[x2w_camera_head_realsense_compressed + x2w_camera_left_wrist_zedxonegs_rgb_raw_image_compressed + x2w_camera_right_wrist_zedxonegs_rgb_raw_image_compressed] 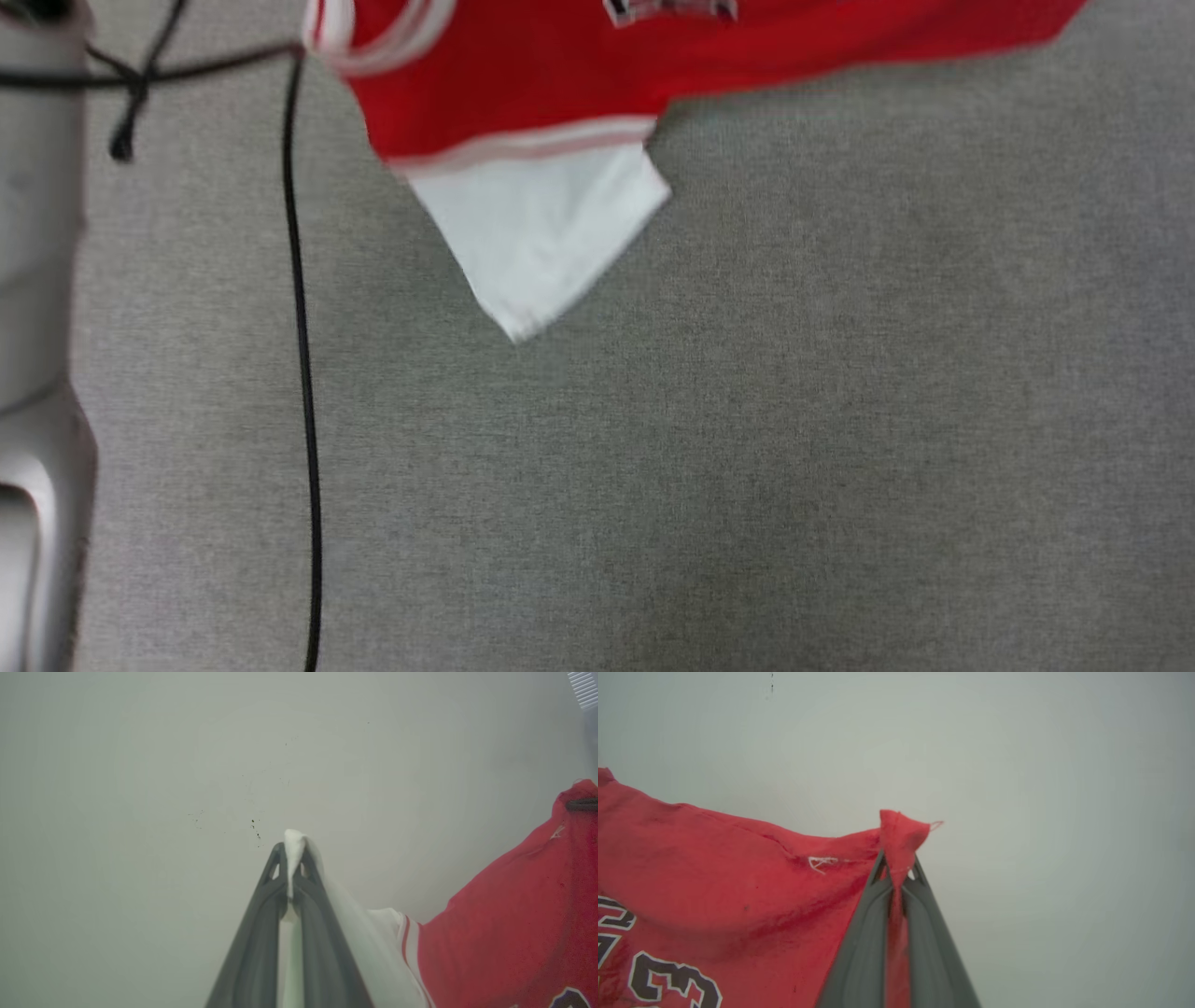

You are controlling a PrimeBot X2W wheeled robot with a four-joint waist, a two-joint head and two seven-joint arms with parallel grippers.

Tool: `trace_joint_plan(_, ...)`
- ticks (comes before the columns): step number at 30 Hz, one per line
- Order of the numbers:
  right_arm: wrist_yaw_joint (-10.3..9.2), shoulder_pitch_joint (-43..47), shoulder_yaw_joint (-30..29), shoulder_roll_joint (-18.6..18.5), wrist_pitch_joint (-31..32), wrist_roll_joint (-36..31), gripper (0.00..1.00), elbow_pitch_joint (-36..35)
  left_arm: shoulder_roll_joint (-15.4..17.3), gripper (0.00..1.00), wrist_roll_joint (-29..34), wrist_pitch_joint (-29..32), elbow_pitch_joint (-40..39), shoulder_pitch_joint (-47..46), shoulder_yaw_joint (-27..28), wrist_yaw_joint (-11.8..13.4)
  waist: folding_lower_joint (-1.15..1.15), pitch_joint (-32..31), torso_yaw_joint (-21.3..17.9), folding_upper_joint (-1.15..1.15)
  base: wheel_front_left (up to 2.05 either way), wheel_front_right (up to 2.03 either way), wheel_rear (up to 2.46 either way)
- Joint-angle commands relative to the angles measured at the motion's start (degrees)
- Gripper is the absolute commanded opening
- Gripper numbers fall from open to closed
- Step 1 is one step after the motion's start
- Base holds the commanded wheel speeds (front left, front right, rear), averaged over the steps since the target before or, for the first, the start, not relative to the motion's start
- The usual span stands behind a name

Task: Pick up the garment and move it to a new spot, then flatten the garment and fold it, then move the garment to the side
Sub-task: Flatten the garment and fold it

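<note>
1. Closest in, the left gripper (292, 853) has its jaws pinched together on the tip of a white sleeve (355, 924) of the shirt (514, 928).
2. The right gripper (899, 861) is clamped just as tight on a red corner, with the black numbers off to one side.
3. From the head view, the shirt is strung across the top above the grey cloth surface (840, 420), another sleeve dangling. Whether it touches is unclear.
4. The pick-up looks done and the carry is probably in hand. Laying down, flattening, folding and moving aside are left.
</note>
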Motion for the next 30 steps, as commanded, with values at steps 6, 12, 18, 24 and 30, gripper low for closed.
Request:
trace_joint_plan(6,-0.07,-13.36,2.82,1.45,-3.43,-2.1,0.0,7.99,1.2,0.0,-0.92,-0.9,6.68,-13.78,-3.1,-0.08,-0.01,3.93,-1.23,0.0,0.0,0.0,0.0)
trace_joint_plan(12,-0.07,-23.32,6.61,3.21,-7.1,-3.67,0.0,17.23,2.66,0.0,-2.58,-2.5,14.44,-23.39,-6.71,-0.11,-0.01,6.12,-2.07,0.0,0.0,0.0,0.0)
trace_joint_plan(18,-0.07,-28.44,9.01,4.29,-10.22,-3.53,0.0,25.67,3.53,0.0,-5.02,-6.04,21.39,-27.27,-9.5,-0.11,-0.01,8.56,-1.7,0.0,0.0,0.0,0.0)
trace_joint_plan(24,-0.07,-26.74,11.57,4.85,-13.67,-1.72,0.0,31.34,3.93,0.0,-7.39,-9.15,26.01,-24.47,-12.81,-0.11,-0.01,9.96,-1.07,0.0,0.0,0.0,0.0)
trace_joint_plan(30,-0.07,-20.39,15.3,4.73,-17.09,2.08,0.0,33.68,4.36,0.0,-9.65,-11.25,26.88,-16.77,-16.01,-0.12,-0.01,9.04,-0.42,0.0,0.0,0.0,0.0)
